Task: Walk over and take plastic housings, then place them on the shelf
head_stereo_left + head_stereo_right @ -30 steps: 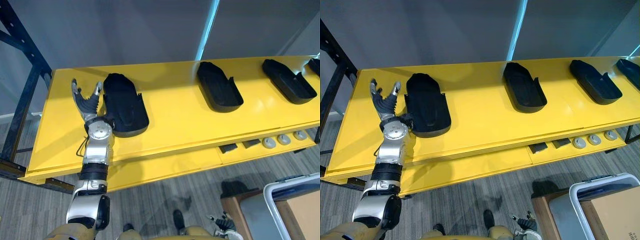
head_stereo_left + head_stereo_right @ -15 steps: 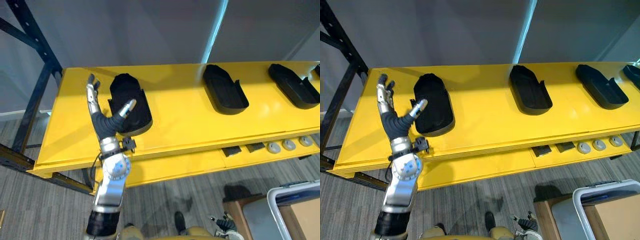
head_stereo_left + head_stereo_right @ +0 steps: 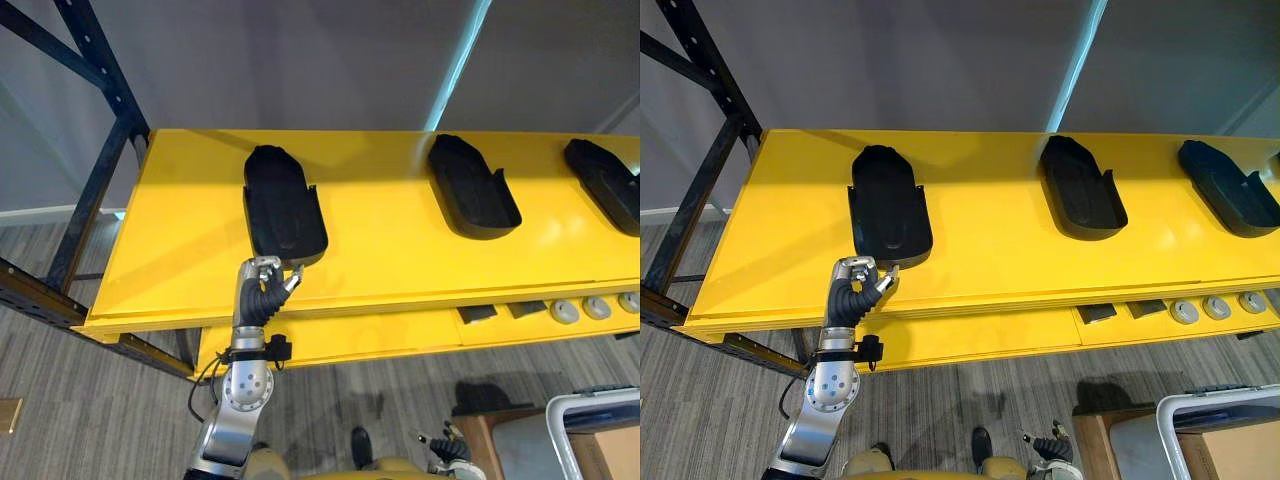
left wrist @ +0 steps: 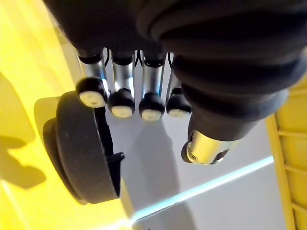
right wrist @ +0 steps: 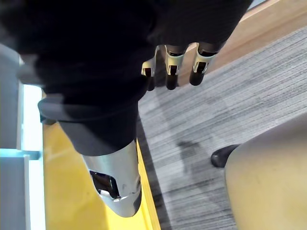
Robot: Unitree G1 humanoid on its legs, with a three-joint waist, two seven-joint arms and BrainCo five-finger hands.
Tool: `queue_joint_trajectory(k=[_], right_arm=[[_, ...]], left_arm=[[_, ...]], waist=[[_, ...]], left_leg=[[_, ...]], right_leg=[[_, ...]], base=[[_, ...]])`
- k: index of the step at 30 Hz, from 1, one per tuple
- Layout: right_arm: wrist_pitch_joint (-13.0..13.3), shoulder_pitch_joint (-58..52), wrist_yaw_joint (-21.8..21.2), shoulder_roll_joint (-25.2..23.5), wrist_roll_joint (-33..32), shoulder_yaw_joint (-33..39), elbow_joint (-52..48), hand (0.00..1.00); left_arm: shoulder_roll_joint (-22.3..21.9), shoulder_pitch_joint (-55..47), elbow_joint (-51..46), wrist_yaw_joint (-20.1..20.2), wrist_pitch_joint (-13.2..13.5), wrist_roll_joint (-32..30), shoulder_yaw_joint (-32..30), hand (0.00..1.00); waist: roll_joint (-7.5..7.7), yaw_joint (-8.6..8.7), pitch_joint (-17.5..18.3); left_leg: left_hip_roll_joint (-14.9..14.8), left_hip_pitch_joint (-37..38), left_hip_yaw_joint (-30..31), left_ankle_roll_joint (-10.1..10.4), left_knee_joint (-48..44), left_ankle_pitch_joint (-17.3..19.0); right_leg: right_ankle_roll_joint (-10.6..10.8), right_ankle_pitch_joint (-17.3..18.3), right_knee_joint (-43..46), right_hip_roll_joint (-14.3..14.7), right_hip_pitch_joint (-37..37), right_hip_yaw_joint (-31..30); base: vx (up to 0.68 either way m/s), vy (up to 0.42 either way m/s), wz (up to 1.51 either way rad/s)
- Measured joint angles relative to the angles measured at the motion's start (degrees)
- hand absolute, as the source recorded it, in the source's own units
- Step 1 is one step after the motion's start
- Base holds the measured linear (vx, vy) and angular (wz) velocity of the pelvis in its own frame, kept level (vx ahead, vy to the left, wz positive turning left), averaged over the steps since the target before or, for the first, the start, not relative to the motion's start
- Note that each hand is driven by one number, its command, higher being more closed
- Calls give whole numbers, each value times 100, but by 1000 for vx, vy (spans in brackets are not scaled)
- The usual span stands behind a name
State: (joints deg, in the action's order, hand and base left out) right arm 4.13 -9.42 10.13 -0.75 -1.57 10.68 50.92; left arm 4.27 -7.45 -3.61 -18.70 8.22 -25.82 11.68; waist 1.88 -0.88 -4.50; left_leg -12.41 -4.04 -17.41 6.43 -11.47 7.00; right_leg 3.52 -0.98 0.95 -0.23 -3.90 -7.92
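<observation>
Matt black plastic housing (image 3: 283,205) sits on a glossy, smooth yellow shelf (image 3: 380,235); at its six o'clock, the left hand (image 3: 260,293) gleams silver metal.

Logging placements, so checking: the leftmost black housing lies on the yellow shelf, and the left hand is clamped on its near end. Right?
No. The leftmost black housing does lie on the yellow shelf, but the left hand is not clamped on it: the left wrist view shows its fingers curled on nothing, the housing apart beyond them.
</observation>
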Motion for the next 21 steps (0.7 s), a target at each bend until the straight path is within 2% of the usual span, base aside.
queue_joint_trajectory(k=[10, 21], right_arm=[[-67, 33, 27, 33, 5, 55, 135, 0], [-93, 55, 99, -2, 8, 186, 179, 0]], left_arm=[[-10, 347, 797, -28, -285, -188, -136, 100], [-66, 496, 998, -160, -303, -179, -315, 100]], waist=[[-49, 11, 158], [-29, 19, 169]], left_leg=[[88, 135, -63, 28, 562, -354], [156, 214, -230, 47, 756, -423]], right_leg=[[-29, -116, -57, 1, -136, -25], [9, -243, -232, -48, -160, -164]], base=[[-31, -23, -3], [-29, 3, -6]])
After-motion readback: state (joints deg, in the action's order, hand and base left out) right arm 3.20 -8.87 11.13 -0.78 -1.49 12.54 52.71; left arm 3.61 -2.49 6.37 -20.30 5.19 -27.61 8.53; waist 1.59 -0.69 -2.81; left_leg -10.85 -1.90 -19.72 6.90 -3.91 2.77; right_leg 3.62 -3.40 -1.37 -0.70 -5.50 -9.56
